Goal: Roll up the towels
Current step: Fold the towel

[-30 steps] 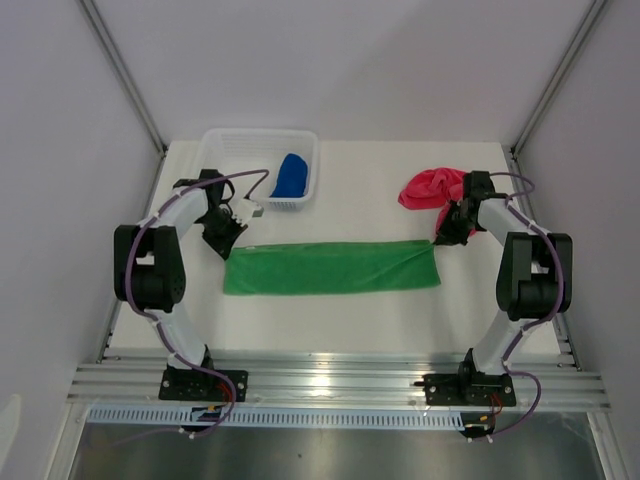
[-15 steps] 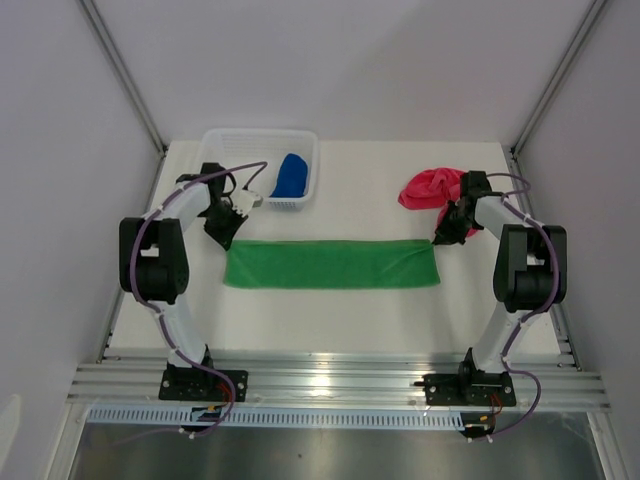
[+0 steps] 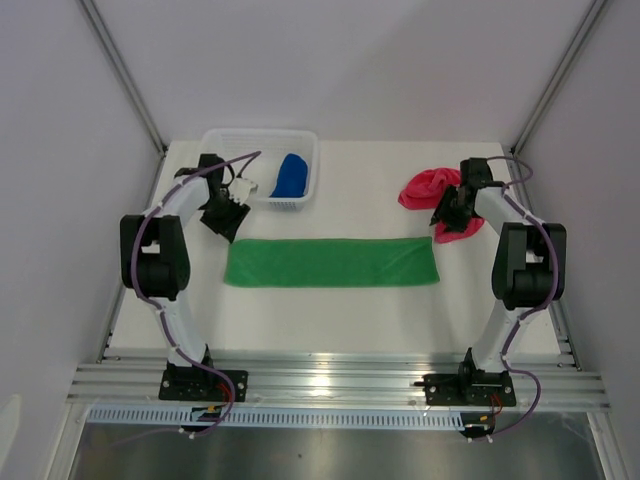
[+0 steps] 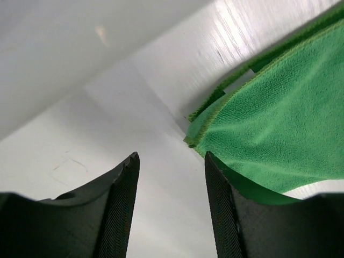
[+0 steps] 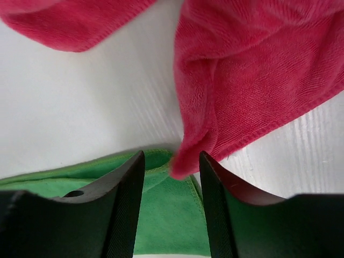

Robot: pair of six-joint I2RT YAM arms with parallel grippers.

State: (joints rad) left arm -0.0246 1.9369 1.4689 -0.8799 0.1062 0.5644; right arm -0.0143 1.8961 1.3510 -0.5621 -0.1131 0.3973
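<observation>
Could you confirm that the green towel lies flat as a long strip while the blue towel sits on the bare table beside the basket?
Not quite: the top external view shows the blue towel inside the white mesh basket, not beside it. The green towel does lie flat as a long strip.

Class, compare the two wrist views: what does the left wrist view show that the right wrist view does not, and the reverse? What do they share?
Only the left wrist view shows the green towel's folded corner lying on bare table, beyond the left gripper. Only the right wrist view shows the pink towel, its edge reaching the green towel's other end, ahead of the right gripper. Both show green towel, white table and an open gripper.
</observation>
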